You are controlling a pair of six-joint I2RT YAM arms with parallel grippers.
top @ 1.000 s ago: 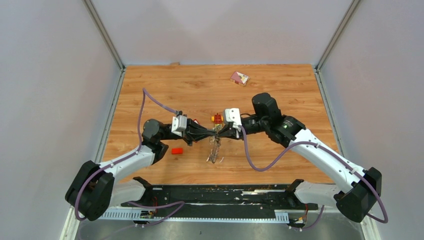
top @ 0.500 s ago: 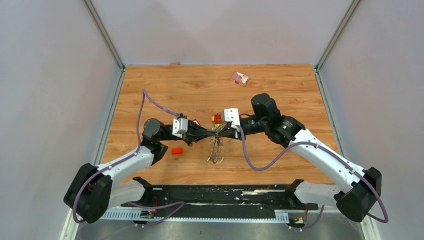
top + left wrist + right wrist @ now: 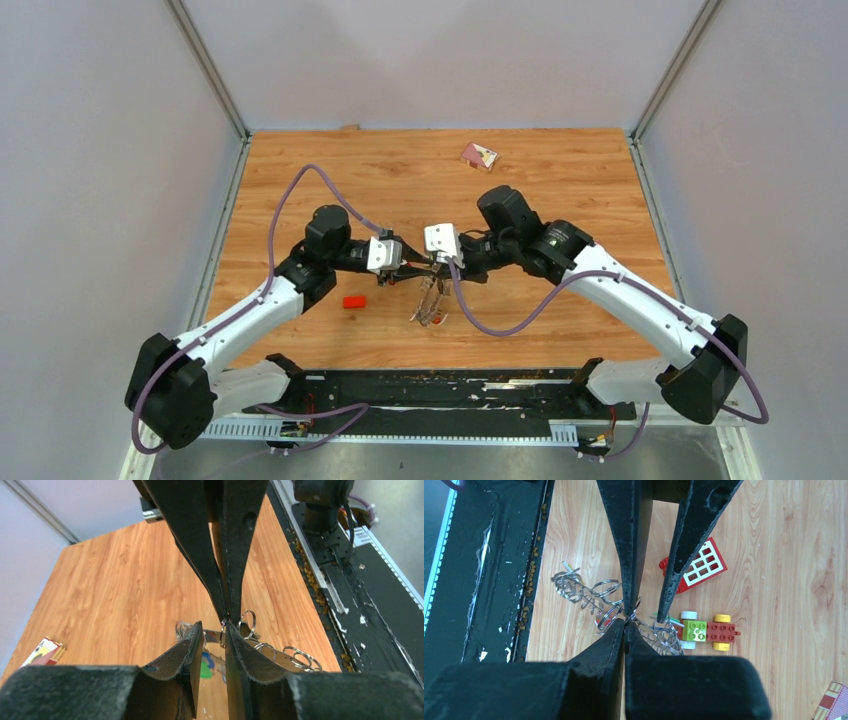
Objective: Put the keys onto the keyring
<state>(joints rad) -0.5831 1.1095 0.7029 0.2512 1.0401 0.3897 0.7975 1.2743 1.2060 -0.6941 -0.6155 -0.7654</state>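
The keyring [image 3: 430, 302] hangs above the middle of the table as a bunch of silver rings and keys. My right gripper [image 3: 441, 266] holds it from above, shut on a thin wire ring [image 3: 630, 614] at its fingertips [image 3: 625, 622]. My left gripper [image 3: 422, 270] faces it tip to tip and is open, with a small ring [image 3: 222, 632] beside its right finger [image 3: 235, 645]. In the left wrist view, green and blue key heads [image 3: 206, 666] show below the gap. More rings [image 3: 574, 590] trail to the side in the right wrist view.
A red brick [image 3: 353, 301] lies left of the bunch. A red-and-yellow toy car [image 3: 706, 630] and a red window piece [image 3: 696, 570] sit on the table under the grippers. A small pink box [image 3: 479, 155] lies at the back. A black rail [image 3: 430, 385] runs along the near edge.
My left gripper has gone from shut to open. The right gripper has shut on the ring. My left arm has swung its wrist end toward the back and my right arm has shifted left while the tips stayed together over the bunch.
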